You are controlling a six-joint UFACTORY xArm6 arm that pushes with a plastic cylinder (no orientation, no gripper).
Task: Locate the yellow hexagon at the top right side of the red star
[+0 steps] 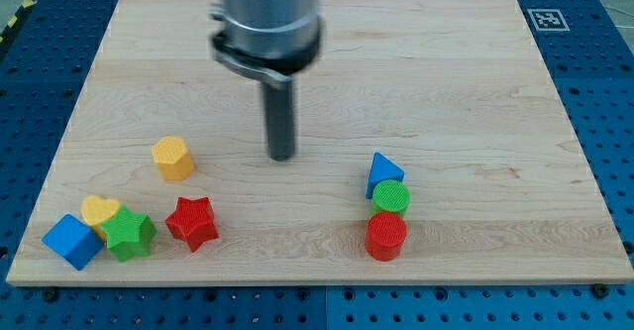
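Yellow hexagon [171, 158] sits up-left of the red star [191, 222]; my tip [283, 158], fingerless, touches neither.

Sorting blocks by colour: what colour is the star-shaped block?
Red. The red star-shaped block shows plainly in the camera view, near the wooden board's bottom edge.

Yellow hexagon [172, 158] flat, just above-left of red star [191, 222].

Bare board separates my tip [283, 157] from the yellow hexagon [172, 158] and red star [191, 222].
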